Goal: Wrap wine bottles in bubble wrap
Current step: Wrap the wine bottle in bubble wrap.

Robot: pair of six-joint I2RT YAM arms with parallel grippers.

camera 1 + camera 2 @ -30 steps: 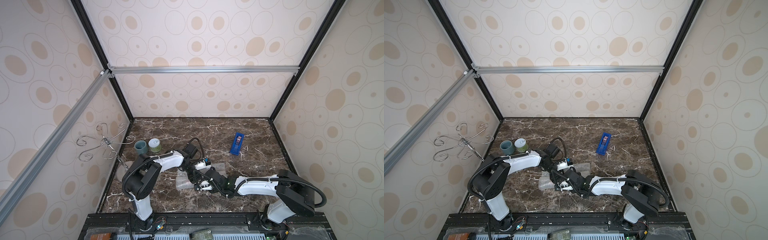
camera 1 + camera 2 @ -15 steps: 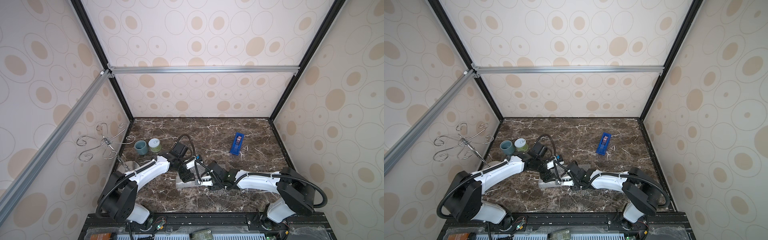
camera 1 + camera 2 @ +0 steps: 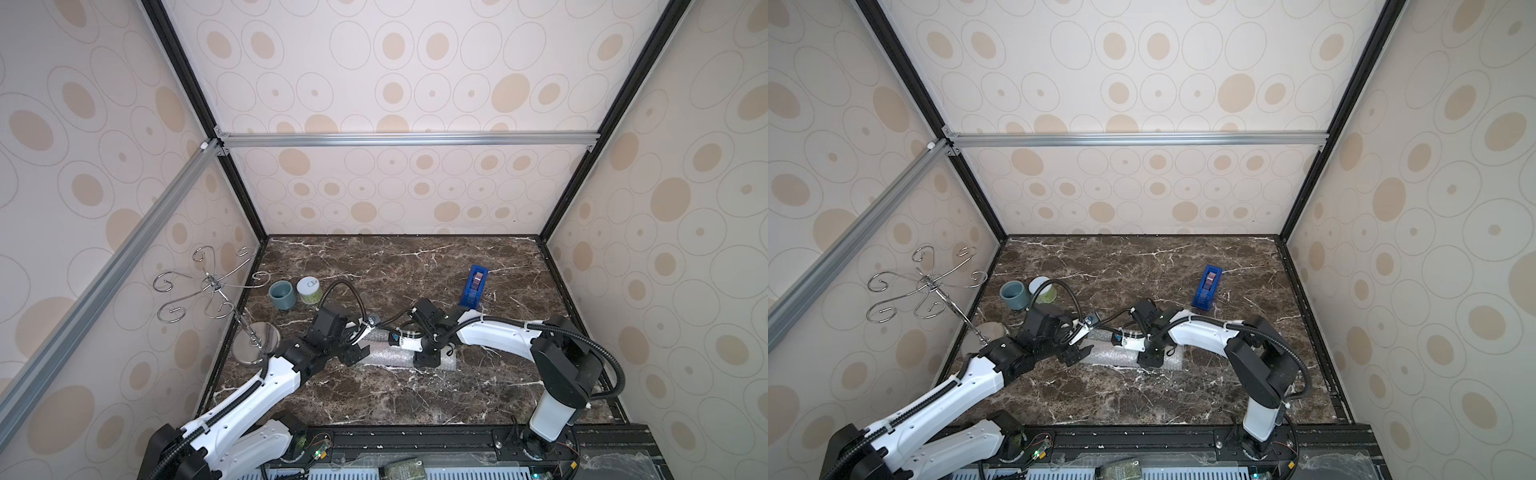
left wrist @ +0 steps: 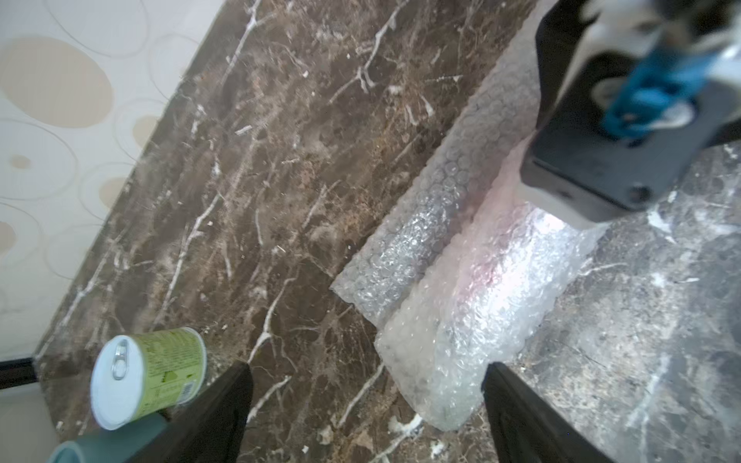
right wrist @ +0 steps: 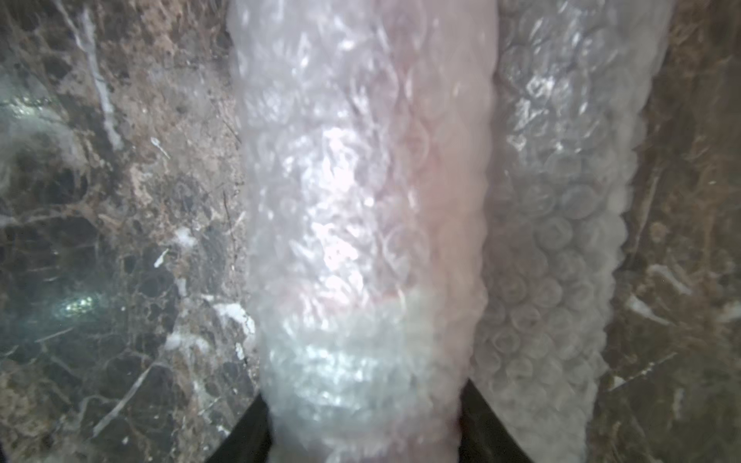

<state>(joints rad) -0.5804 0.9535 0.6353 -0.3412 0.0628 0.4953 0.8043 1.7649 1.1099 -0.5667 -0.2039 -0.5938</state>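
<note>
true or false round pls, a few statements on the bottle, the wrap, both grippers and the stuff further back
1. The bottle lies rolled inside the bubble wrap. True: pink shows through the film.
2. The left gripper is clamped on the bubble wrap. False: its jaws stand open at the roll's end, not touching it.
3. The right gripper grips the bubble wrap from both sides. True.
4. The blue tape dispenser lies on the bubble wrap. False: it stands apart on the table, farther back.
5. The green can stands next to the grey-blue cup. True.
</note>
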